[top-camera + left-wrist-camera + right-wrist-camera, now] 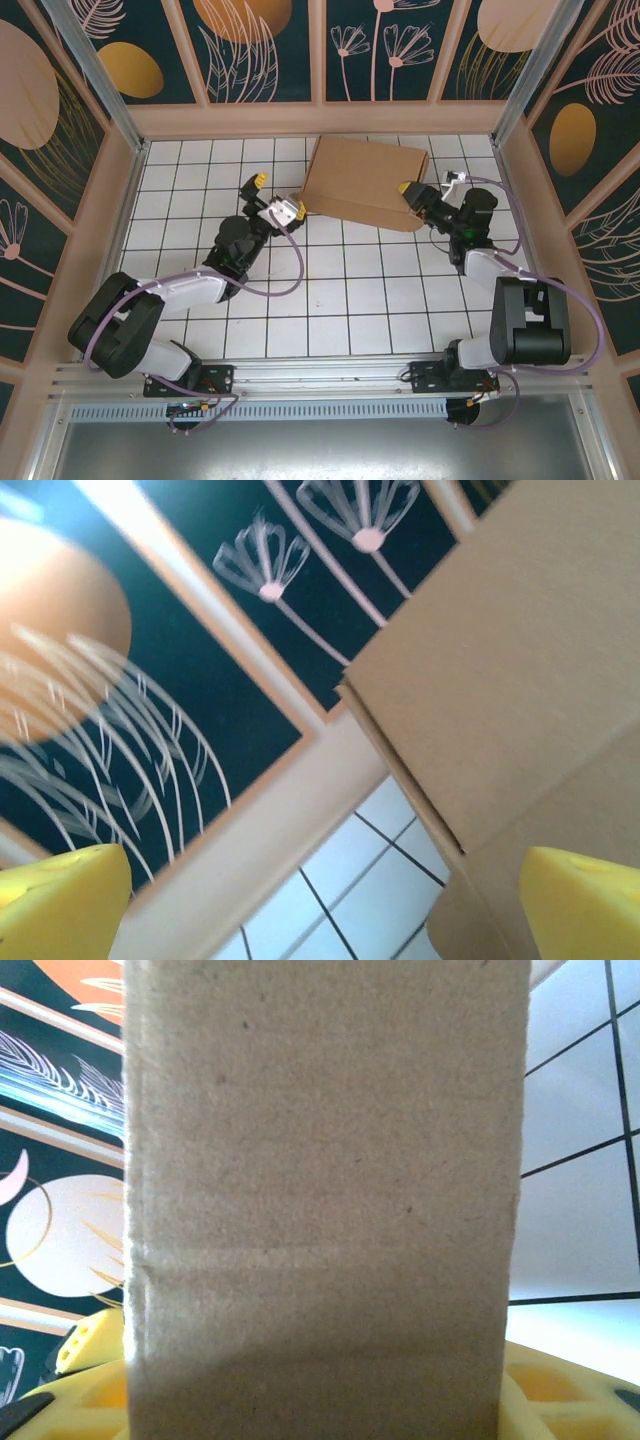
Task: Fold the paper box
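The paper box (360, 175) is seen at the far middle of the white tiled surface (330, 290), close to the back wall (260, 50) painted with flowers. Its broad brown top is turned upward and a narrow front side is shown toward the arms.

The left gripper (279, 196) is held just beside the near left corner of the box. Its yellow fingers (60, 905) are spread wide apart, and nothing is held between them. In the left wrist view the box (520, 630) is seen on the right, with a crease line along its edge. Whether the right-hand finger touches the cardboard cannot be told.

The right gripper (410, 190) is placed at the near right corner of the box. One yellow finger is laid on the top there, and the fingers appear to be clamped on the edge. In the right wrist view a wide panel of cardboard (320, 1160) is seen in front of the yellow fingers (575, 1395).
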Robot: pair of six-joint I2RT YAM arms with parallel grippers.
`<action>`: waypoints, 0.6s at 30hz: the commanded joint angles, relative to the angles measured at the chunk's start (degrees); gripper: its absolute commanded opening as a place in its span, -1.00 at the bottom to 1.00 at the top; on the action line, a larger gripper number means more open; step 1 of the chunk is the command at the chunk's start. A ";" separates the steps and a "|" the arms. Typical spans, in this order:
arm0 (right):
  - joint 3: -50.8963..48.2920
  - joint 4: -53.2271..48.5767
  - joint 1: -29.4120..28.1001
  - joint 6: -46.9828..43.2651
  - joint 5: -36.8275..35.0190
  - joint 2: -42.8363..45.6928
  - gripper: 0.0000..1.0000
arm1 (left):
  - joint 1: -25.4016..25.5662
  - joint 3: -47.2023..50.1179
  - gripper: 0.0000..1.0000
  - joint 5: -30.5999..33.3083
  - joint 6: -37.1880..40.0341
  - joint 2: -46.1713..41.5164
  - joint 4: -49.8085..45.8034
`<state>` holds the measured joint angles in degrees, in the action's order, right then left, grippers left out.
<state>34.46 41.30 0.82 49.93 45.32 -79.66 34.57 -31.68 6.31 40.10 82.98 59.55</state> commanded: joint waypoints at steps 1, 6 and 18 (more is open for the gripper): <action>0.46 3.17 1.27 2.81 3.29 2.81 -0.10 | 0.90 3.11 0.95 -7.65 15.97 1.82 9.47; 0.00 6.85 1.87 7.18 6.04 3.50 -0.11 | 2.76 3.64 0.93 -6.20 25.18 6.67 16.05; -2.90 16.09 1.99 18.06 13.63 4.99 -0.12 | 3.73 0.85 0.94 -3.79 26.96 14.64 30.62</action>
<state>32.27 52.38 2.50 64.97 55.57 -76.82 38.06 -29.23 2.39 66.02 96.71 84.31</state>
